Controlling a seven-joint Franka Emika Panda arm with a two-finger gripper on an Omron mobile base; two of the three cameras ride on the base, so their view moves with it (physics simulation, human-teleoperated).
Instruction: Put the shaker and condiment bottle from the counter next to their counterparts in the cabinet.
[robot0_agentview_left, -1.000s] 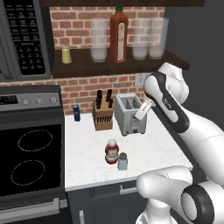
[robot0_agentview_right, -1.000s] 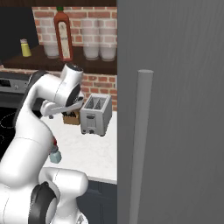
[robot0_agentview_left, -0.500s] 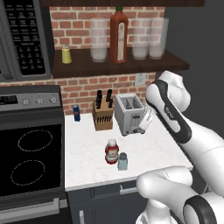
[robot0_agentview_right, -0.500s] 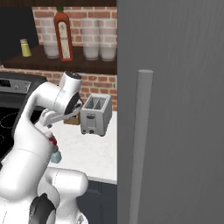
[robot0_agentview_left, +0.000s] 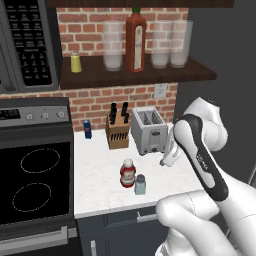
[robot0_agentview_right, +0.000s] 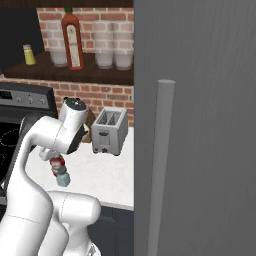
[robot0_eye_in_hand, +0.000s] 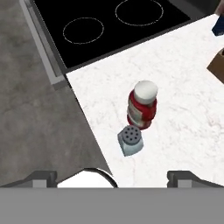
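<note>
the shaker (robot0_eye_in_hand: 131, 140) and the red bottle (robot0_eye_in_hand: 142, 106) stand upright, just beside each other near the front edge of the counter (robot0_agentview_left: 100, 172), well below the shelf (robot0_agentview_left: 140, 76) where the yellow shaker (robot0_agentview_left: 75, 62) and the tall bottle (robot0_agentview_left: 135, 37) wait, so neither has been moved yet. the gripper (robot0_eye_in_hand: 111, 175) hangs above the pair with its jaws spread wide and empty, looking down on them, likely lining up a first pick. compared with a second ago the arm has swung down and forward from beside the toaster (robot0_agentview_left: 148, 130) toward the two items.
</note>
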